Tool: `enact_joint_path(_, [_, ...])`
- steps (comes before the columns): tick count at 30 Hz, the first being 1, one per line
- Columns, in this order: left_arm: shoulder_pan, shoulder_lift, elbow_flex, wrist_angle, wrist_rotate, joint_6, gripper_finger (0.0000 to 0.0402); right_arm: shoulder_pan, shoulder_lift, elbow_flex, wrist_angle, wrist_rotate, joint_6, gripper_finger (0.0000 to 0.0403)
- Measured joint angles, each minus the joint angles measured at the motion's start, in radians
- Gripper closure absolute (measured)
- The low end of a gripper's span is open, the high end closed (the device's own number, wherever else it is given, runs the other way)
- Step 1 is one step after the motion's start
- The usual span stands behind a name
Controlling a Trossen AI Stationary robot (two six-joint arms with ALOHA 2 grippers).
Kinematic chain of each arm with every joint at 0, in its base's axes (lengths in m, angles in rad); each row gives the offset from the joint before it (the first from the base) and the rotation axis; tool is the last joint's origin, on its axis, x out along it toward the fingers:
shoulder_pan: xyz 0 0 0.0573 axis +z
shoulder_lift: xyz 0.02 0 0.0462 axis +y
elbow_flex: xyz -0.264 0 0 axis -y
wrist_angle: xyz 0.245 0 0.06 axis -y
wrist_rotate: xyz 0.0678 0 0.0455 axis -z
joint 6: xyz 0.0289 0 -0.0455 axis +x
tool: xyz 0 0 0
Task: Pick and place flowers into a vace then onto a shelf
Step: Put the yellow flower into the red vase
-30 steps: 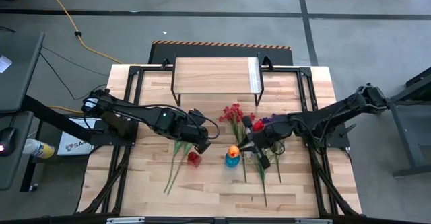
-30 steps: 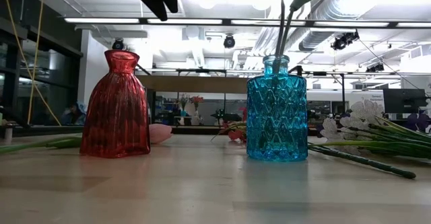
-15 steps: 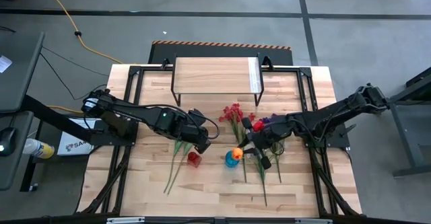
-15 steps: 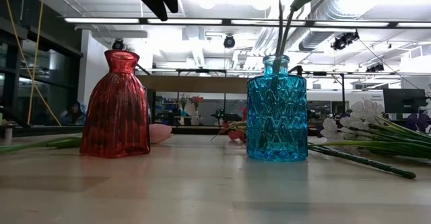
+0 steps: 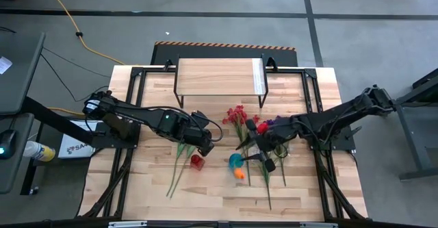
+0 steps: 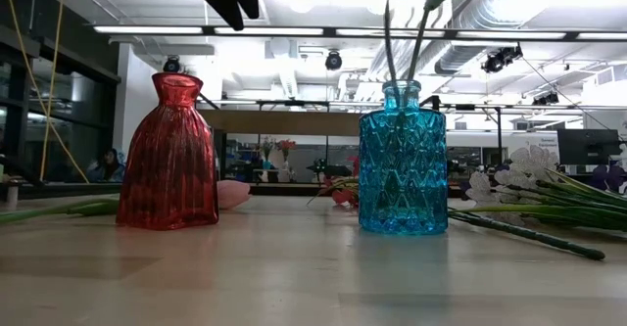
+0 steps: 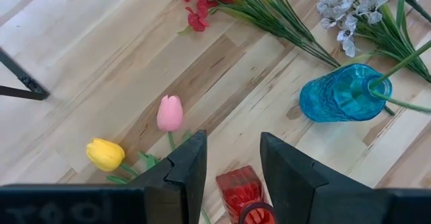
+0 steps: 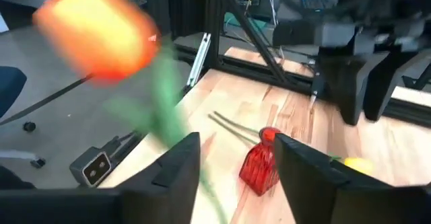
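The blue vase (image 5: 235, 161) stands mid-table with an orange tulip (image 5: 239, 174) in it. The tulip's stem (image 6: 389, 32) sticks into the vase's neck, and its head leans toward the near edge. My right gripper (image 5: 252, 150) is open just right of the vase, with the blurred tulip (image 8: 101, 35) passing its fingers. My left gripper (image 7: 232, 160) hangs open above the red vase (image 7: 244, 190), clear of it. Pink (image 7: 170, 112) and yellow (image 7: 105, 154) tulips lie on the table. The shelf (image 5: 219, 76) stands at the far edge.
A red cluster (image 5: 237, 115) lies behind the blue vase. Whitish and purple sprays (image 5: 270, 163) lie under and beside my right arm. Green stems (image 5: 176, 176) run from the pink and yellow tulips toward the near edge. The shelf's black legs (image 5: 176, 98) stand on the far tabletop.
My right gripper has opened and let go of the orange tulip. The tulip's head has tipped from above the blue vase toward the table's near edge, while its stem stays in the vase's neck.
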Motion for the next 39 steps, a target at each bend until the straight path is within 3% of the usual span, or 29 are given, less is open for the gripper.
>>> enact_joint_path(9, [0.000,0.000,0.000,-0.009,0.001,0.011,0.0229,0.000,0.000,0.129,-0.198,0.090,-0.078,0.0160])
enact_joint_path(20, [0.000,0.000,0.000,-0.046,0.004,0.009,0.0229,0.000,0.000,0.229,-0.219,0.103,-0.157,0.0164])
enact_joint_path(23, [0.000,0.000,0.000,-0.079,0.049,-0.015,0.0229,0.000,0.000,0.260,-0.223,0.117,-0.179,0.0164])
enact_joint_path(29, [-0.028,-0.001,-0.031,-0.144,0.186,-0.234,0.0229,0.000,-0.028,0.314,-0.265,0.129,-0.206,0.0164])
enact_joint_path(39, [-0.194,0.000,-0.217,-0.143,0.194,-0.663,0.0229,0.001,-0.152,0.322,-0.269,0.180,-0.255,0.0164])
